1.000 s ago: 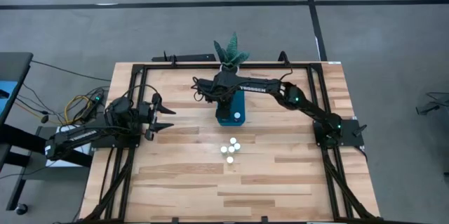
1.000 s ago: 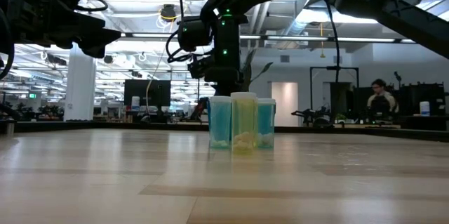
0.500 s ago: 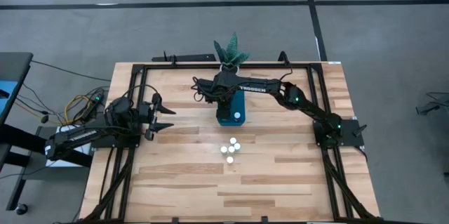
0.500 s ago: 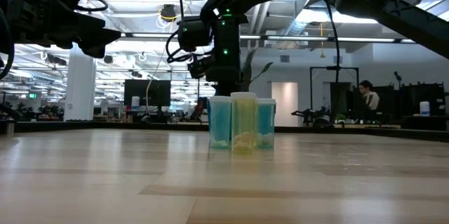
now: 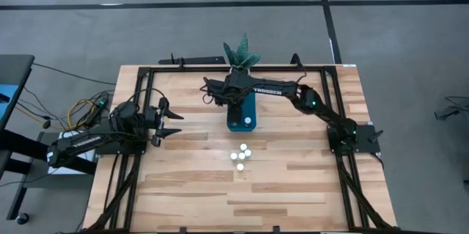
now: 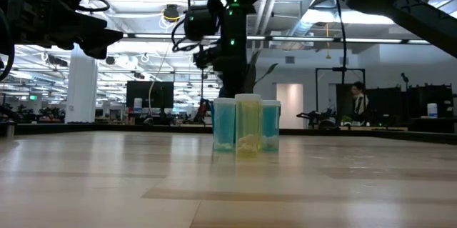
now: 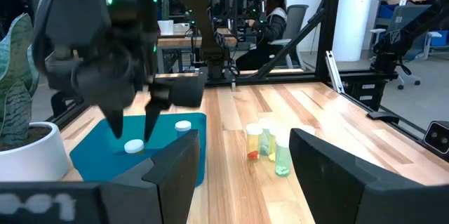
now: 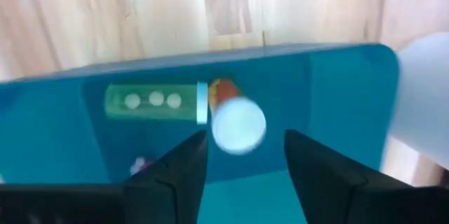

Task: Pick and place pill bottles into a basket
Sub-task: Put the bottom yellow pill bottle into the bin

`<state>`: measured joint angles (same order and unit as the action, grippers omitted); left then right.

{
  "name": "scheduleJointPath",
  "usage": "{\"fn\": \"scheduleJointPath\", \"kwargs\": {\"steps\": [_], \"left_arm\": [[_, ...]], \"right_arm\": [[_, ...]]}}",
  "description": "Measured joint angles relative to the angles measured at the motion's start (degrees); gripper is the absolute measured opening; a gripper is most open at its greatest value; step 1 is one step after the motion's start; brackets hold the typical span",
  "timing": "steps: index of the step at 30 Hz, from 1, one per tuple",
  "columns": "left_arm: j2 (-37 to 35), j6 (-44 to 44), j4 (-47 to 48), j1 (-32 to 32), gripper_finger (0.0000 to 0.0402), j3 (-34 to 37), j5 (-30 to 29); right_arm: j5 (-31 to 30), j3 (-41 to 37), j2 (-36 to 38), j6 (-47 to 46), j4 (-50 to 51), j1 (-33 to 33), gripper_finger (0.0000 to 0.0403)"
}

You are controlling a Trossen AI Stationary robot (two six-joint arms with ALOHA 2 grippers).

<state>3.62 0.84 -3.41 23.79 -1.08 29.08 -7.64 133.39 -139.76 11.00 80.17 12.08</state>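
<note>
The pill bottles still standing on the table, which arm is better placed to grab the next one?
Probably the right. Its tool is open over the basket, just beyond the cluster of pill bottles at the table's centre. The left tool, also open, waits near the table's left edge, farther away.

Table (image 5: 293,183) pale wood planks, smooth. Basket (image 8: 337,104) glossy teal plastic. Pill bottles (image 6: 248,126) translucent tinted plastic.

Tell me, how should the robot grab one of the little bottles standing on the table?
Probably from straight above, closing the fingers on the round sides just under the white cap. The bottles stand upright in a tight cluster, so take an outer one first; neighbours block a sideways approach.
</note>
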Motion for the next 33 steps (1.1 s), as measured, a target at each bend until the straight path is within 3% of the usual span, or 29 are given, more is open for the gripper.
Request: {"fn": "scheduleJointPath", "kwargs": {"steps": [7, 16, 26, 33], "left_arm": [[0.0, 0.0, 0.0, 0.0, 0.0213, 0.0, 0.0], [0.0, 0.0, 0.0, 0.0, 0.0213, 0.0, 0.0], [0.0, 0.0, 0.0, 0.0, 0.0213, 0.0, 0.0], [0.0, 0.0, 0.0, 0.0, 0.0213, 0.0, 0.0]], "right_arm": [[0.0, 0.0, 7.1, -3.5, 8.4, -2.2, 0.0187], [1.9, -0.5, 16.4, -17.5, 9.8, -12.9, 0.0177], [6.7, -0.8, 12.3, -33.1, 9.8, -25.1, 0.0174], [10.8, -3.4, 8.5, -44.4, 9.9, -28.3, 0.0187]]}}
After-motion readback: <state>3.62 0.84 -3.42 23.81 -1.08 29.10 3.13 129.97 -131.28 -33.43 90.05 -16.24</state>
